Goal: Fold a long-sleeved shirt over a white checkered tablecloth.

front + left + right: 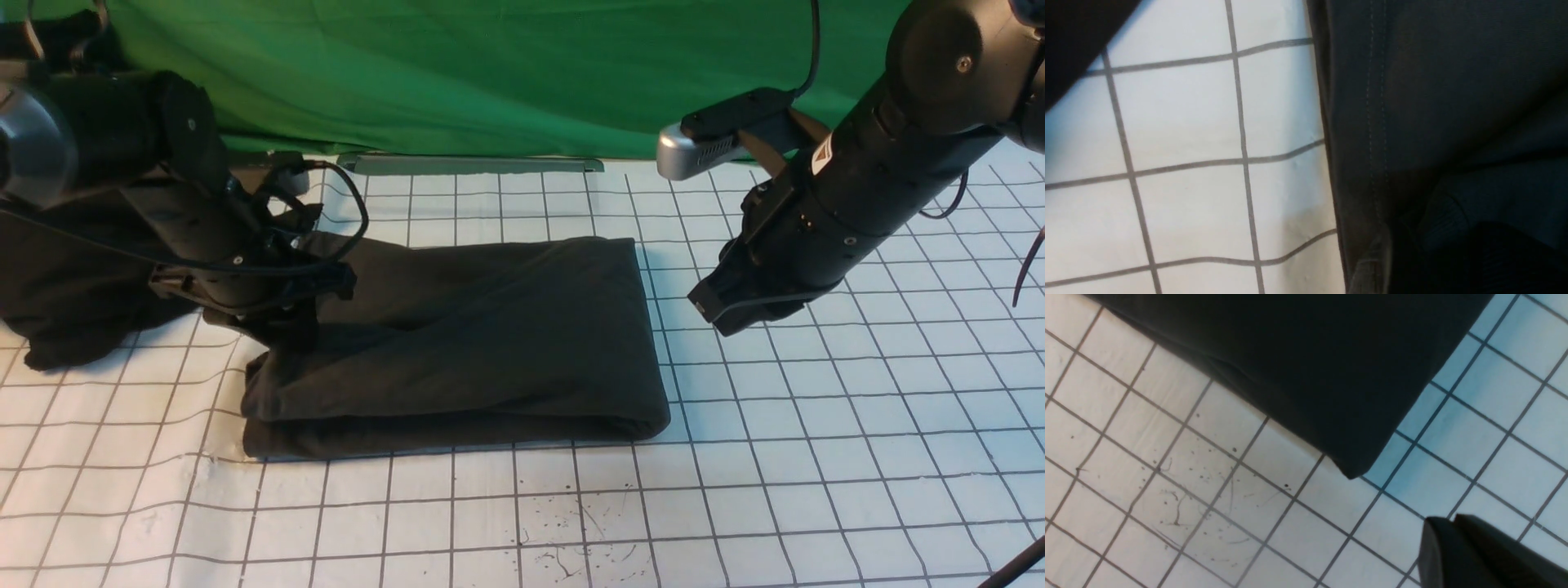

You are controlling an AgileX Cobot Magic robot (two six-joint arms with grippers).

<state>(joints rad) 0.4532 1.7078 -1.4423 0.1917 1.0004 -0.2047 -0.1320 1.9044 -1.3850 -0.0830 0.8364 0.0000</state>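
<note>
The long-sleeved shirt [490, 327] lies folded into a dark rectangle in the middle of the white checkered tablecloth [816, 457], with no print showing. My left gripper [286, 331] is down at the shirt's left end, its fingertips sunk among the fabric there. In the left wrist view only a stitched hem of the shirt [1433, 102] beside the tablecloth [1188, 114] shows; the jaws are lost in the dark. My right gripper [712, 314] hangs above the tablecloth just right of the shirt, its fingers [1443, 535] pressed together and empty, near the shirt's corner [1310, 355].
A blacker garment heap [73, 269] lies at the far left under the left arm. A green cloth [490, 73] hangs along the back, with a grey bar [469, 163] at its foot. Small dark specks [571, 523] mark the tablecloth in front.
</note>
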